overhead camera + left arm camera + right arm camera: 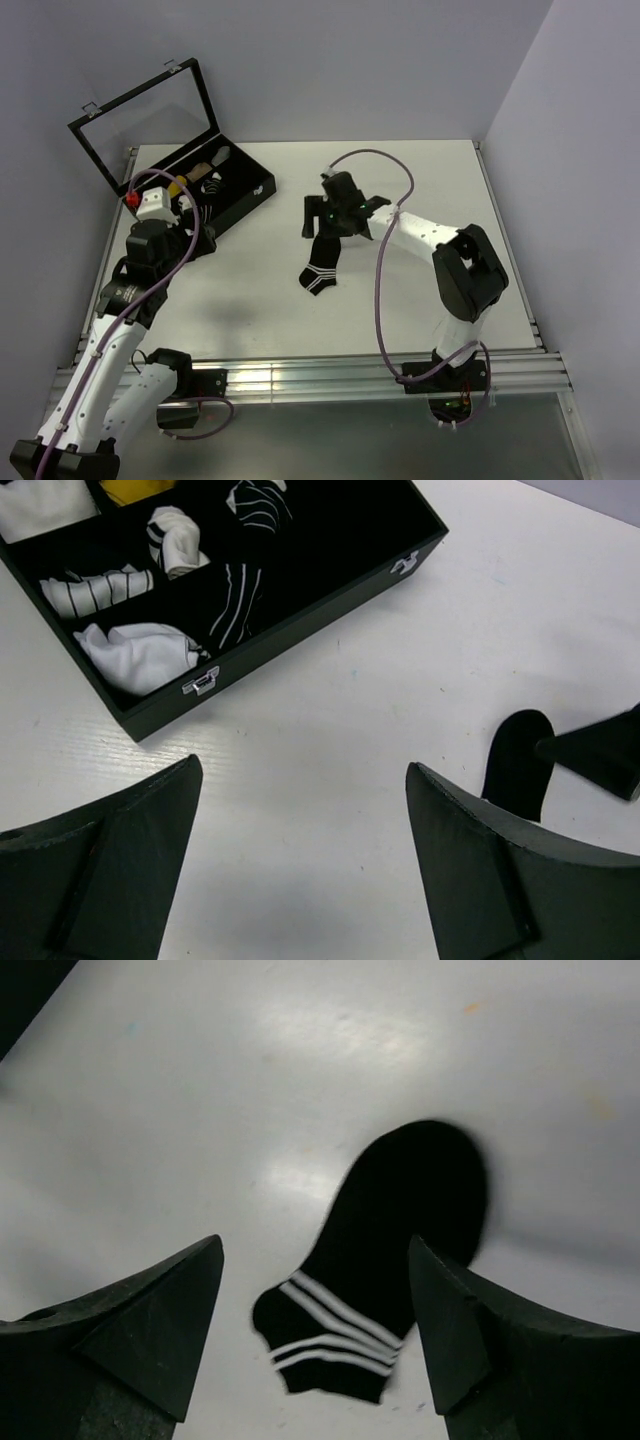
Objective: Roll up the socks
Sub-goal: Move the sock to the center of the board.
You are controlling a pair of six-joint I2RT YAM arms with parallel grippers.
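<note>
The socks [322, 262] lie flat on the white table as one black shape, cuff with thin white stripes toward the near edge. In the right wrist view the socks [385, 1250] show two sets of stripes; I cannot tell whether two are stacked. My right gripper [342, 218] hovers over their far end, open, its fingers either side of the cuff [315, 1242] and holding nothing. My left gripper [195, 232] is open and empty over bare table [303, 770] beside the box. The socks' toe [517, 765] shows at the right of the left wrist view.
A black compartment box [240, 195] with its glass lid [150, 115] raised stands at the back left. Its front wall [300, 620] is just beyond my left gripper. Inside are rolled white, striped and yellow bundles [140, 655]. Table edges run along both sides.
</note>
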